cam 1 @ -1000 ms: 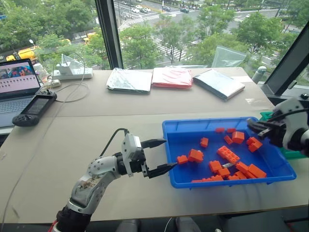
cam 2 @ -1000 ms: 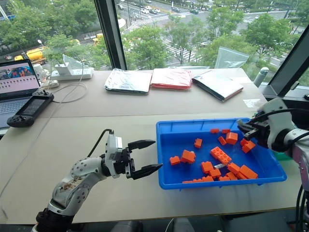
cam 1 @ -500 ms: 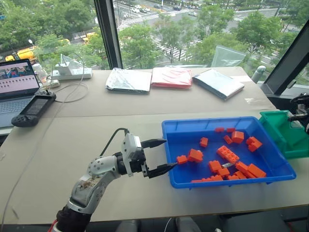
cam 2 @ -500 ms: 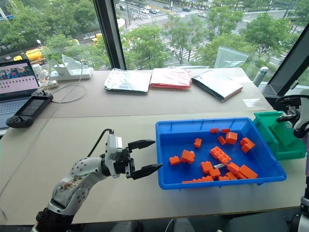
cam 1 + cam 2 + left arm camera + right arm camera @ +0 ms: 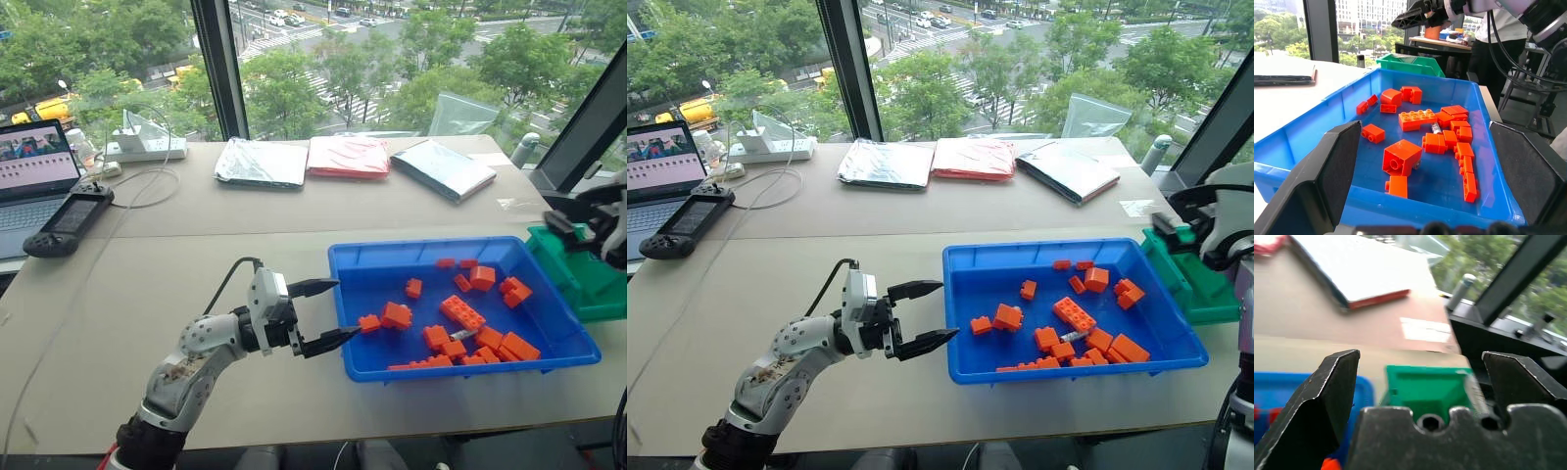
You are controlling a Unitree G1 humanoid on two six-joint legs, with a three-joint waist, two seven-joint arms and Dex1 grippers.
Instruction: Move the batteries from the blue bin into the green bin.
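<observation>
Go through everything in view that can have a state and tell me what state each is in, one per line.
Left gripper: open, empty, at the blue bin's left rim.
Right gripper: open, empty, above the green bin.
Blue bin: holds scattered orange bricks and two batteries.
Batteries: lying among the bricks.
Green bin: upright, beside the blue bin; contents cannot be seen.
Laptop: open, screen on.

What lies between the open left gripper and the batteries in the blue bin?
In the left wrist view, the blue bin's near wall and loose orange bricks lie between the left gripper and the batteries.
</observation>
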